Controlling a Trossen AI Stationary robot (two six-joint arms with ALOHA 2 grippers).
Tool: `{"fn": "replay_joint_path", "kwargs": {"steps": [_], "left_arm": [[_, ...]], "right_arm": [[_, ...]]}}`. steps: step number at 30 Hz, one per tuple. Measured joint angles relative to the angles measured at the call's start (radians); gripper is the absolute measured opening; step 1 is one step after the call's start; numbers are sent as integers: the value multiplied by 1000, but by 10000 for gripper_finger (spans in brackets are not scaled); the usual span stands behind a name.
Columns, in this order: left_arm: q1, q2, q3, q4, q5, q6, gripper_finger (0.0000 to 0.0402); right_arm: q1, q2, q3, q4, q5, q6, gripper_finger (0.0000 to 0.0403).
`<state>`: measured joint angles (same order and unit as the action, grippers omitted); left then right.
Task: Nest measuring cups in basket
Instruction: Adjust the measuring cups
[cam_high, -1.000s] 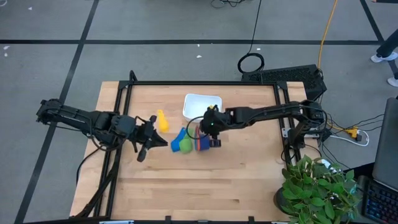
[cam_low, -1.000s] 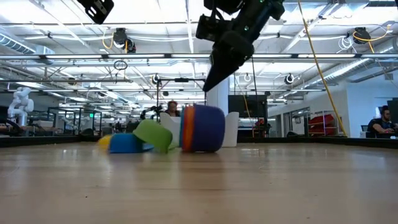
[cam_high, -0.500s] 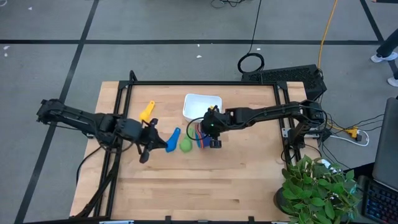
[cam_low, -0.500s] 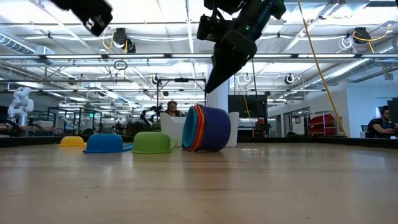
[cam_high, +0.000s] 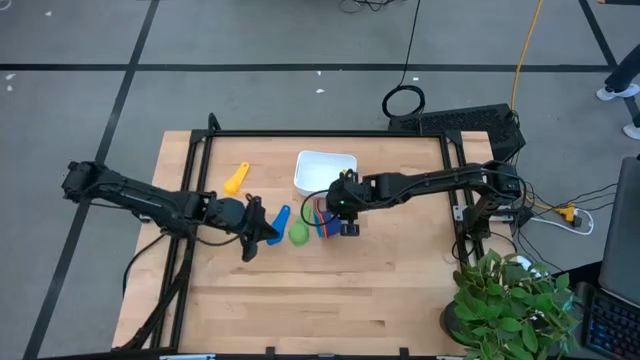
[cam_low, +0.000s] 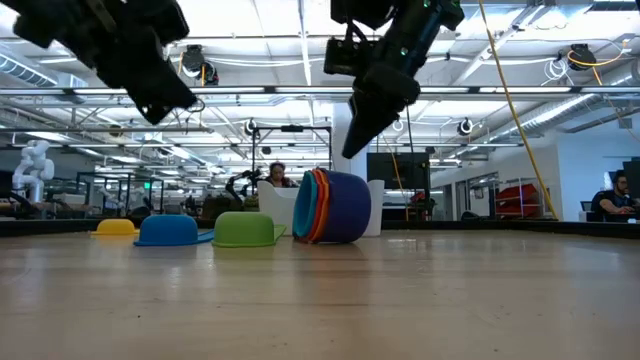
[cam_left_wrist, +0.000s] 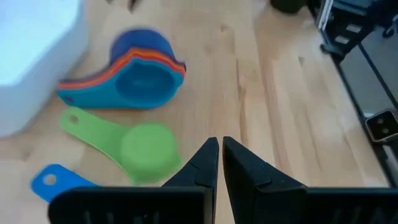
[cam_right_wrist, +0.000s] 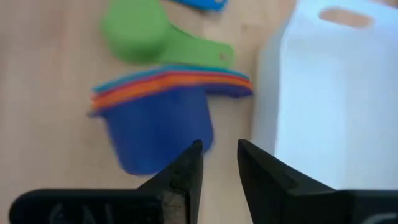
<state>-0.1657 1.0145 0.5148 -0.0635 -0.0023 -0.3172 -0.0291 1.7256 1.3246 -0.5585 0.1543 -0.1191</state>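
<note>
High view: you see the basket (cam_high: 325, 170) above centre on the desk (cam_high: 320, 300). The nested stack (cam_high: 322, 219) lies on its side just below it, the green cup (cam_high: 299, 234) and blue cup (cam_high: 279, 221) to its left, the yellow cup (cam_high: 235, 180) farther up left. Your left gripper (cam_high: 262, 234) is by the blue cup, your right gripper (cam_high: 346, 227) beside the stack.
Low view: the stack (cam_low: 335, 207) lies at centre, with green (cam_low: 244, 229), blue (cam_low: 168, 230) and yellow (cam_low: 116, 227) cups bowl-down to its left.
Left wrist view: your left gripper (cam_left_wrist: 220, 163) is closed, empty, near the green cup (cam_left_wrist: 146, 152).
Right wrist view: your right gripper (cam_right_wrist: 217, 163) stands slightly apart, holding nothing, over the stack (cam_right_wrist: 158, 127) beside the basket (cam_right_wrist: 336, 93).
</note>
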Motion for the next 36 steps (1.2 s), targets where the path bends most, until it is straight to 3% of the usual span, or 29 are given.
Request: {"fn": "replay_joint_path", "kwargs": {"steps": [5,10,19,23,29,36], "left_arm": [[32,116,-1,48,25,4,24],[65,146,-1,74,25,10,24],[96,145,0,95,30,34,24],[95,145,0,102,30,34,24],[95,249,0,267,50,34,24],[112,427,1,482,73,9,24]], "right_arm": [[23,-10,-11,16,27,-18,96],[82,-6,-11,37,34,-96,113],[151,5,-10,-26,266,-121,187],[137,13,-11,-132,265,-56,194],[125,19,-82,-74,247,-32,155],[129,20,-157,69,154,1,50]]}}
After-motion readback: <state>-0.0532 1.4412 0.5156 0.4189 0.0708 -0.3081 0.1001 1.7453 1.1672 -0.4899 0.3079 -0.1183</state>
